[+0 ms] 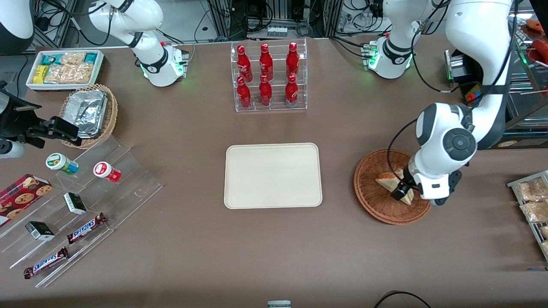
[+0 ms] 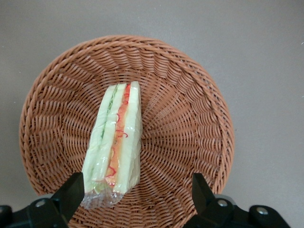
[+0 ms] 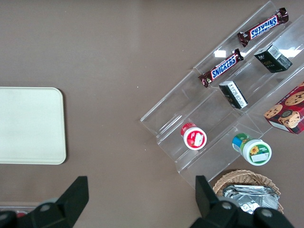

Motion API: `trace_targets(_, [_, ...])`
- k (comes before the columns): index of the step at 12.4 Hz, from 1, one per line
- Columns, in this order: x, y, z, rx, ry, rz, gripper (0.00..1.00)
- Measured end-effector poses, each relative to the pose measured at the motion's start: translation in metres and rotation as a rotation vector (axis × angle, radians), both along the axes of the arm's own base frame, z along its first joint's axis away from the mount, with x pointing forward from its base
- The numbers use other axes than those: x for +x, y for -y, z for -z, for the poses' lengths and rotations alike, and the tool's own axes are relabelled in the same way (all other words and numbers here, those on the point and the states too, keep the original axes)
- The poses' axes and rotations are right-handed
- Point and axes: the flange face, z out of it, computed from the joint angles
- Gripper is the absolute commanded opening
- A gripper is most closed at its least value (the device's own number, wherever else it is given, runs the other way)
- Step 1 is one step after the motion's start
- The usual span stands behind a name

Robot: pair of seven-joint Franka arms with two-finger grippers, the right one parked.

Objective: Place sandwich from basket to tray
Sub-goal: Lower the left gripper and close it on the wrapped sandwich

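I read the front view from its left edge across: the cream tray [image 1: 272, 176] sits bare in the middle of the counter [image 1: 192, 256], and well apart from it, toward the working arm's end, is the round wicker basket [image 1: 387, 186] with the wrapped sandwich [image 1: 394, 183] lying in it on its side.

My tool [image 2: 137, 195] hangs over the basket with its fingers [image 2: 73, 192] spread apart, holding nothing. In the wrist view one finger sits just at the sandwich's wrapped end while the other stands clear over bare weave, so the wedge is off-centre between them.

My worry is that closing from here would pinch only the loose film at the corner, or nudge the sandwich sideways. The soft bread could also squash, and a finger could catch the weave and drag the basket.
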Motion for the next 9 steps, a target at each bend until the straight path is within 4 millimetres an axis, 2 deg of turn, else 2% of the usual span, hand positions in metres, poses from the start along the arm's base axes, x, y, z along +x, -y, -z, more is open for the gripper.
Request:
trace_targets(5, [-0.016,-0.005,0.030,0.049,-0.035,0.030,1.00])
trace_targets(9, [-0.029,-0.007,0.053,0.033,0.005,0.038,1.00])
